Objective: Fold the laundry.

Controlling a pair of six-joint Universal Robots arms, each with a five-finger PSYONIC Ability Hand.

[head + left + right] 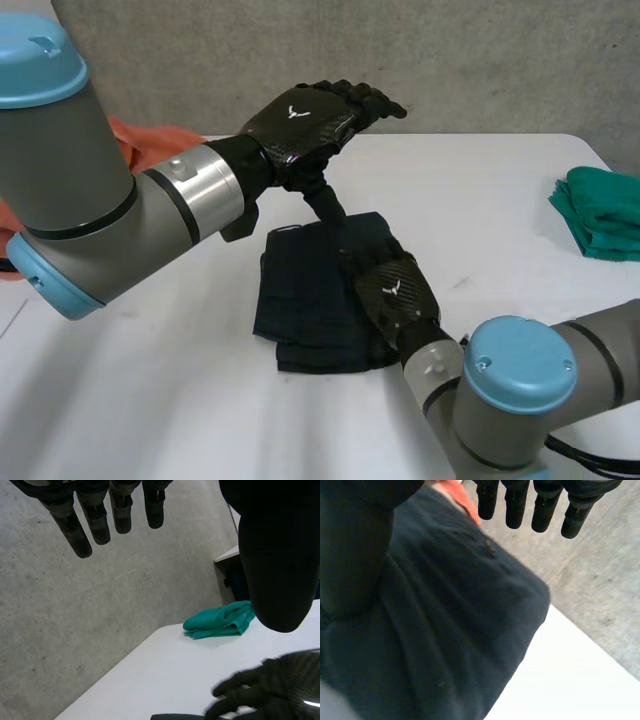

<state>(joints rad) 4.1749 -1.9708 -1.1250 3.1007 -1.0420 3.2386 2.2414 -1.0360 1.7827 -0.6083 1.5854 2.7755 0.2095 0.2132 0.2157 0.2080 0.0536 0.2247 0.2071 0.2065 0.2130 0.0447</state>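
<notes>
On the right half of the folded dark cloth (305, 300), the right hand (395, 290) lies palm down. Its fingers (544, 510) are straight and grip nothing, and in its wrist view the navy fabric runs under the palm. The left hand (305, 120) hangs above the cloth's far edge, also empty, with its fingers (82, 535) straight. Its thumb reaches down toward that edge, but I cannot tell whether it touches.

The cloth sits as a compact, layered rectangle in the middle of the white table (480, 190), and its near edge is a little uneven where lower layers peek out. Well apart from it, a folded green cloth (600, 215) rests at the table's right edge. An orange cloth (150, 140) is bunched behind the left arm.

The step looks like settling the fold. To do it well, the right hand should press flat and evenly so the layers cannot slide. The left hand can then come down on the far edge and either smooth toward the free side or take that edge for one more fold. Pressing straight down rather than dragging would avoid pushing the top layer off the ones beneath. The ragged near edge suggests squaring the layers before letting go, then lifting each hand straight up.
</notes>
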